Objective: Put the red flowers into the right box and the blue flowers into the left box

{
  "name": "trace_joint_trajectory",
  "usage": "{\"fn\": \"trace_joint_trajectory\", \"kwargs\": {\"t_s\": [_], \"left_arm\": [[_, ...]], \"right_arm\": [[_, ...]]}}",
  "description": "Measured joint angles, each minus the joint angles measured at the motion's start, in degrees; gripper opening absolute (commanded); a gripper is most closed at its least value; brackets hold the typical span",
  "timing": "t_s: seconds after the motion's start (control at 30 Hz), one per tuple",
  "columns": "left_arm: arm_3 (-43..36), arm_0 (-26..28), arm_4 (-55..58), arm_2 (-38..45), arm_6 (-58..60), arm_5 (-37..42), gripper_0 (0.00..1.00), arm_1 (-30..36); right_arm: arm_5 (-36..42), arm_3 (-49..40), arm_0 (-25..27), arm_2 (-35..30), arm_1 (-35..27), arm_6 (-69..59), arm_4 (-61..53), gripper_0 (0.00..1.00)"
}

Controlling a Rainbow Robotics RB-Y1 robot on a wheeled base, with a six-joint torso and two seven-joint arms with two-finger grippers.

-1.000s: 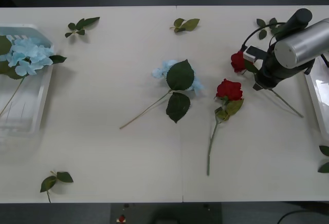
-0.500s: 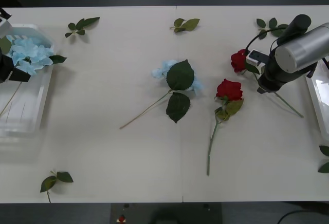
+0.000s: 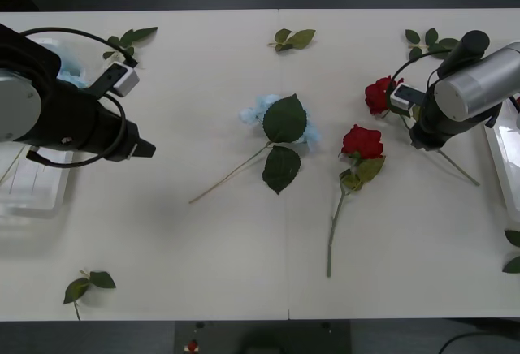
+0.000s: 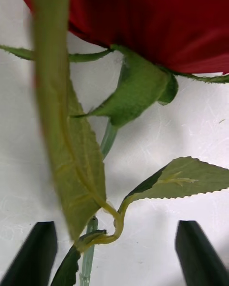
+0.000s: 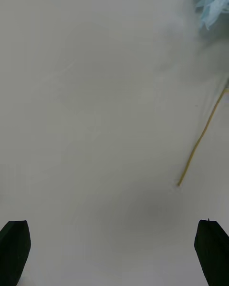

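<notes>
Right wrist view puts your right end effector (image 4: 114, 255) nearest: its black fingers stand wide apart astride the thin green stem of a compact red rose (image 4: 157, 24) lying on the white bench (image 3: 203, 240), holding nothing, placed, I judge, to pinch that stem. Your left end effector (image 5: 114, 255), spread wider and empty, hangs over bare bench facing the pale-blue fluffy flower (image 3: 276, 118) mid-bench, with another red rose (image 3: 361, 140) beyond it and the translucent white trays at either edge.

Two black fingers (image 5: 14, 250) stand wide apart above the pale counter (image 5: 95, 100); a fluffy light-blue flower (image 5: 214, 2) with thin yellowish stem (image 5: 200, 140) lies farther off.
</notes>
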Motion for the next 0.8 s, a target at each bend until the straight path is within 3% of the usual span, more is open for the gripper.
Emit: {"fn": "trace_joint_trajectory", "kwargs": {"t_s": [0.07,0.2,0.33,0.4,0.43,0.47,0.8], "left_arm": [[0.0,-1.1,-1.5,-1.8,2.7,-0.2,1.00,-0.9],[0.0,-3.6,-6.9,-5.4,5.7,-0.2,1.00,-3.7],[0.0,-6.7,-12.7,-11.2,8.0,-0.8,1.00,-5.7],[0.0,-8.1,-14.6,-14.4,10.5,-1.8,1.00,-6.2],[0.0,-8.7,-15.4,-15.9,11.7,-2.1,1.00,-6.3],[0.0,-9.3,-16.3,-17.3,13.1,-2.4,1.00,-6.5],[1.9,-14.2,-22.6,-29.1,21.9,-5.2,1.00,-9.2]], "right_arm": [[-0.2,0.2,0.0,0.0,0.0,0.0,0.0,0.48],[-0.2,0.9,0.0,0.0,0.0,-0.1,0.0,0.43],[-0.2,1.9,0.0,0.0,0.1,-0.1,0.0,0.29],[-0.2,2.6,0.0,0.0,0.5,-0.1,0.0,0.18],[-0.2,2.9,0.0,0.0,0.7,-0.1,0.0,0.03],[-0.3,3.2,0.0,0.0,1.0,-0.1,0.0,0.00],[-1.1,3.7,0.0,0.0,1.8,-0.1,-0.3,0.00]]}}
